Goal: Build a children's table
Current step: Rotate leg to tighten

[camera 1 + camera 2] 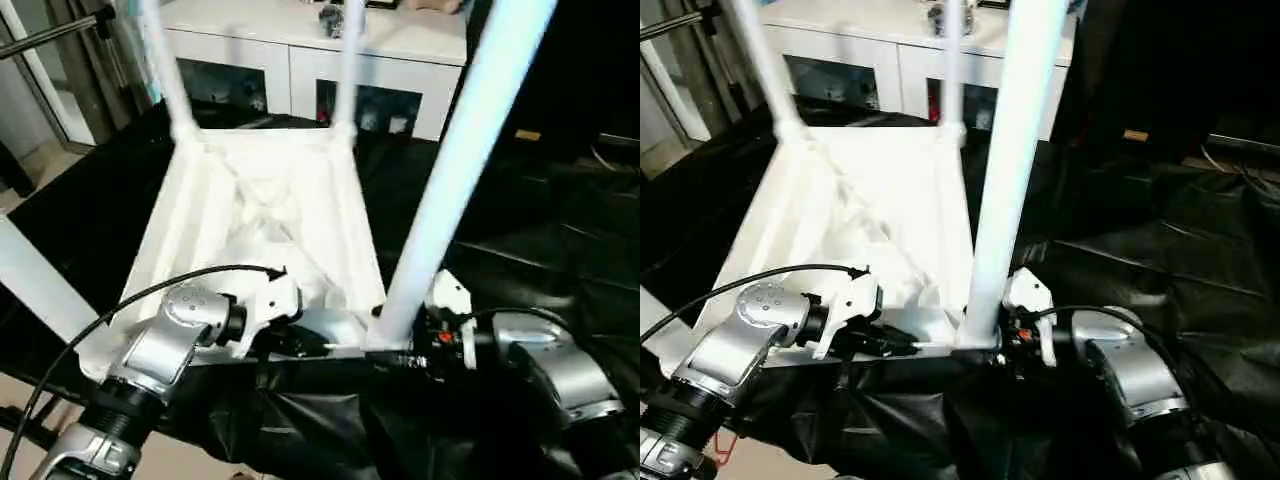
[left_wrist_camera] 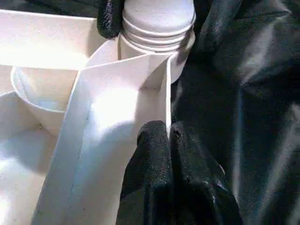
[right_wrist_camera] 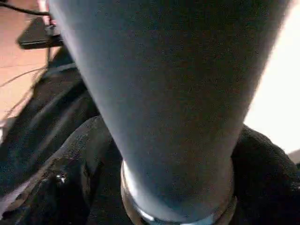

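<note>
A black sheet (image 1: 520, 250) is covering the work surface, and beyond it a white cabinet (image 1: 300, 45) is standing. The tabletop (image 1: 270, 230) is lying upside down on the sheet, ribbed underside up, stretching away from both pincers towards the cabinet. Two legs (image 1: 165, 70) are standing upright in the far corner sockets, well ahead of the pincers. A third leg (image 1: 455, 170) is rising from the near right corner socket (image 2: 154, 47), between the two pincers and just beside the right one.

The left pincer (image 2: 168, 140) is sitting at the near edge of the tabletop, its fingers (image 2: 150, 159) pressed together on the thin upright rim there; the threaded foot of the near leg is lying straight ahead of it. The right pincer (image 1: 1012, 335) is sitting at the base of the near leg, on the side away from the left pincer, with one black finger (image 2: 110, 18) lying against the leg's foot. Its jaws are standing wide around the leg's base; whether they are pressing it, I cannot tell.
</note>
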